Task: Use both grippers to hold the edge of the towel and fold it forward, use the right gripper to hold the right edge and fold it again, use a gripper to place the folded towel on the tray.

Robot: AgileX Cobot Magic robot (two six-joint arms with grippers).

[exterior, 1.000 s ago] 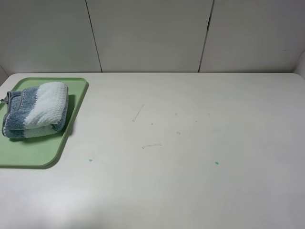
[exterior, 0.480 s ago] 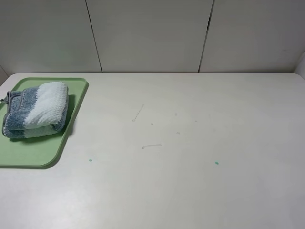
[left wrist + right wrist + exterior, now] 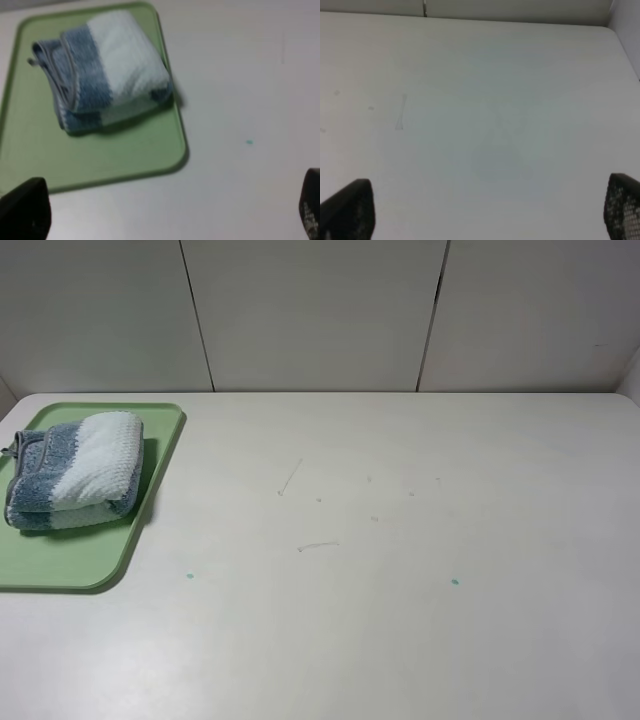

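Note:
The folded blue-grey and white striped towel [image 3: 75, 470] lies on the light-green tray [image 3: 60, 560] at the far left of the white table. Its grey hem [image 3: 65, 75] shows along the folded side in the left wrist view, where towel [image 3: 107, 67] and tray [image 3: 100, 155] lie ahead of my left gripper [image 3: 165, 212]. That gripper is open and empty, with only its two black fingertips [image 3: 25, 207] in view. My right gripper [image 3: 485, 207] is open and empty over bare table. Neither arm shows in the exterior high view.
The white table [image 3: 400, 590] carries only faint scratches [image 3: 290, 477] and small green specks [image 3: 455, 582]. A pale panelled wall [image 3: 320, 310] stands behind the table's far edge.

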